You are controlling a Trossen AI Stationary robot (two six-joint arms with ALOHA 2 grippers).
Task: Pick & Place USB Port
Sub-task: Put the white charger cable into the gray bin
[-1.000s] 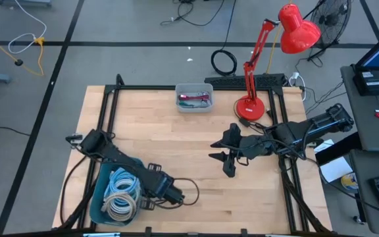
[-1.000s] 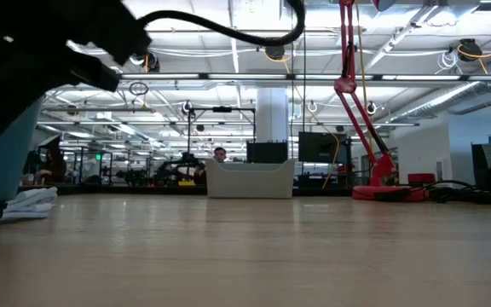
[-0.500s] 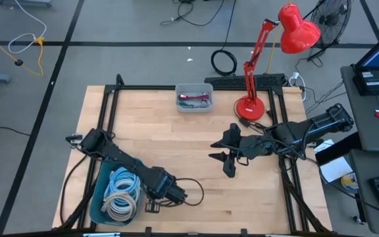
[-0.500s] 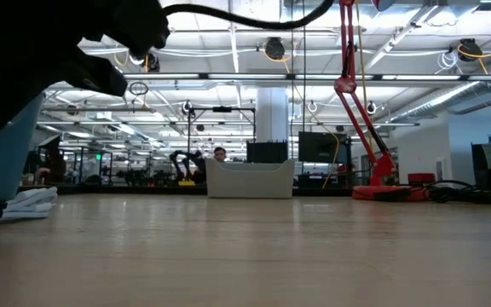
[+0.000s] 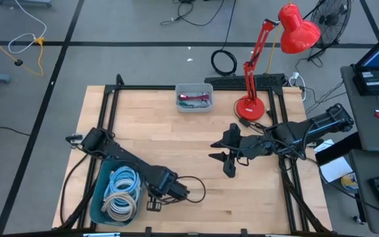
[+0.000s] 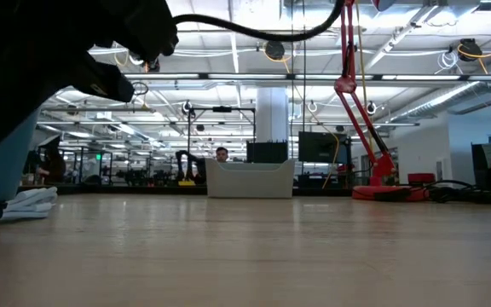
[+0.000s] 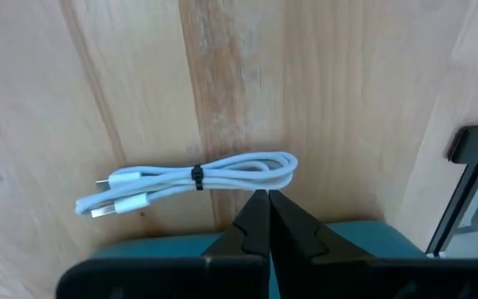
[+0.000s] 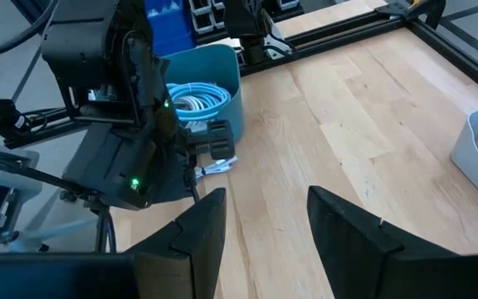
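A white USB cable (image 7: 191, 177), coiled and tied at its middle with a dark band, lies flat on the wooden table beside a blue bin (image 5: 102, 197). The right wrist view shows the cable (image 8: 212, 168) by the bin's wall. My left gripper (image 7: 266, 196) points steeply down above the bin's edge. It is shut with nothing between its fingers, and in its wrist view the tips only line up with the cable's long side near the looped end. My right gripper (image 5: 226, 163) hangs open over the table's right half, high above the wood. My left gripper's shut fingertips (image 7: 260, 203) come from above and hover several centimetres higher than the cable bundle (image 7: 251, 176). They do not touch it. The cable lies flat on the table.
The blue bin holds coils of pale cable (image 5: 122, 191). A grey tray (image 5: 194, 99) with red and pink items stands at the far edge. A red desk lamp (image 5: 251, 106) stands to its right. A black frame (image 5: 110, 99) runs around the table. Bare wood lies between the arms.
My left arm's wrist has swung a little toward the table's right edge along the near side, and the gripper has tipped somewhat. My right arm has kept still.
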